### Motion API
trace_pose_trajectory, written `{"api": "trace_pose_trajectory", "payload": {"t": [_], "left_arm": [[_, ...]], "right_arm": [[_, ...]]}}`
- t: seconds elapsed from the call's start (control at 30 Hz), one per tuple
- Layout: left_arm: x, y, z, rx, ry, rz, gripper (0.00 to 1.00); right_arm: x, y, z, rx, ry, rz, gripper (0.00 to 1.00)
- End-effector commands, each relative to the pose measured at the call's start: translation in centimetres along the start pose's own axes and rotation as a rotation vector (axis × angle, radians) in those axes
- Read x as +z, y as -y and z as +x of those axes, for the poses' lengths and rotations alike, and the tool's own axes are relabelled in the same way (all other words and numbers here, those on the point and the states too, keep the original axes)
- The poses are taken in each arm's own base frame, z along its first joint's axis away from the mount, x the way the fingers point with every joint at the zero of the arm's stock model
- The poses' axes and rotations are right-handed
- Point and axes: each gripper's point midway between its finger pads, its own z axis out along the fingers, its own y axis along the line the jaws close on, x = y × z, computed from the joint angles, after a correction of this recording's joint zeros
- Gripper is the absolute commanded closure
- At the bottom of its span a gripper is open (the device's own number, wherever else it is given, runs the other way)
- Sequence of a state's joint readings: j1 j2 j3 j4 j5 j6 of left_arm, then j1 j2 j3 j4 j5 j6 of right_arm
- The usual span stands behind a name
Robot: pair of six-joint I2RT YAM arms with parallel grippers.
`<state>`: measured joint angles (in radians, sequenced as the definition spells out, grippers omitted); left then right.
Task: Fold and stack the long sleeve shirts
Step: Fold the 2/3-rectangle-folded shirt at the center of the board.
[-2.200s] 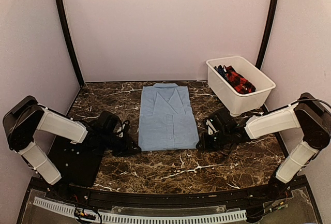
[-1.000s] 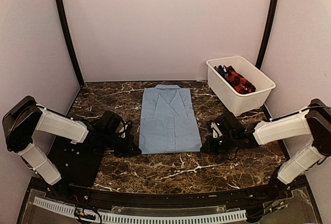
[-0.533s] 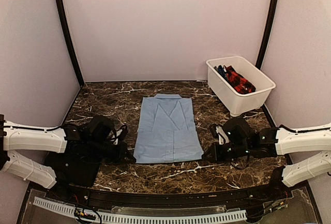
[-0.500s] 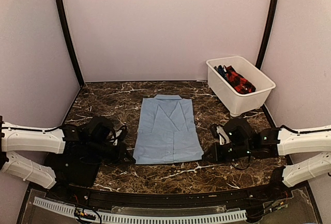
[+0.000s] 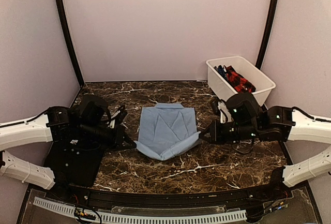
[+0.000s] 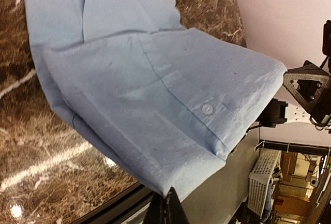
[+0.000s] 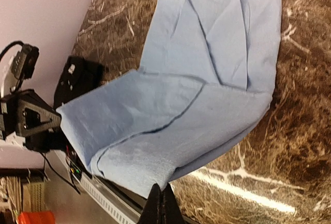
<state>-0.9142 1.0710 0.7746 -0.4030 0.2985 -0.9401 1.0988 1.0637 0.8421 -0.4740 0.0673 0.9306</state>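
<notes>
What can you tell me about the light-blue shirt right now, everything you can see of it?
The light-blue shirt is plain, woven-looking cloth, folded into a narrow panel and lying lengthwise mid-table with its collar at the far end. The far half rests flat on the marble table. The near hem is raised and sags between the left gripper and the right gripper, each pinching one near corner. A small button shows on the raised part.
</notes>
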Motion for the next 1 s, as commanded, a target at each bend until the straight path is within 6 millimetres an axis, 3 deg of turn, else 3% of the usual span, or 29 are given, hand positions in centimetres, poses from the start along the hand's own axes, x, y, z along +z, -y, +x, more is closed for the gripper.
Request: {"api": "trace_pose_trajectory", "payload": {"t": [0.0,0.03,0.07,0.1,0.13,0.17,0.2,0.23,0.27,0.37,0.43,0.53,0.67,0.8,0.97], "left_arm": [[-0.5,1.6,-6.5,0.068,0.082,0.042,1.0],[0.6,1.2,-7.2,0.08,0.048,0.048,1.0],[0.1,1.7,-9.9,0.087,0.097,0.068,1.0],[1.7,0.6,-10.9,0.088,0.069,0.047,1.0],[1.5,0.9,-13.3,0.086,0.102,0.08,1.0],[3.6,-0.7,-14.3,0.062,0.07,0.066,1.0],[3.4,-0.4,-17.0,0.066,0.112,0.118,1.0],[5.1,-1.2,-19.1,0.049,0.113,0.124,1.0],[5.5,-2.2,-20.8,0.028,0.124,0.127,1.0],[9.1,-4.4,-26.1,0.001,0.141,0.112,1.0],[10.9,-5.8,-28.1,-0.031,0.141,0.108,1.0],[13.3,-8.0,-28.8,-0.077,0.131,0.077,1.0],[13.9,-9.1,-27.4,-0.108,0.114,0.07,1.0],[13.5,-9.6,-23.9,-0.112,0.087,0.058,1.0],[11.8,-7.9,-19.1,-0.081,0.087,0.075,1.0]], "right_arm": [[0.2,0.0,-7.8,-0.032,0.156,0.036,1.0],[1.2,0.7,-9.3,-0.032,0.169,0.049,1.0],[1.9,1.2,-10.9,-0.029,0.186,0.049,1.0],[3.0,2.2,-12.5,-0.024,0.199,0.059,1.0],[4.3,3.3,-13.9,-0.016,0.198,0.068,1.0],[5.5,4.5,-15.4,-0.01,0.206,0.087,1.0],[7.1,6.2,-16.6,0.001,0.196,0.116,1.0],[8.4,7.1,-17.9,0.007,0.186,0.118,1.0],[10.0,8.6,-19.0,0.018,0.178,0.131,1.0],[14.0,12.5,-21.7,0.054,0.155,0.17,1.0],[16.3,14.1,-22.5,0.068,0.121,0.185,1.0],[19.0,15.3,-22.2,0.067,0.069,0.195,1.0],[19.9,16.1,-19.6,0.067,0.025,0.208,1.0],[18.9,15.7,-15.7,0.062,-0.007,0.225,1.0],[16.1,14.4,-9.6,0.082,-0.036,0.222,1.0]]}}
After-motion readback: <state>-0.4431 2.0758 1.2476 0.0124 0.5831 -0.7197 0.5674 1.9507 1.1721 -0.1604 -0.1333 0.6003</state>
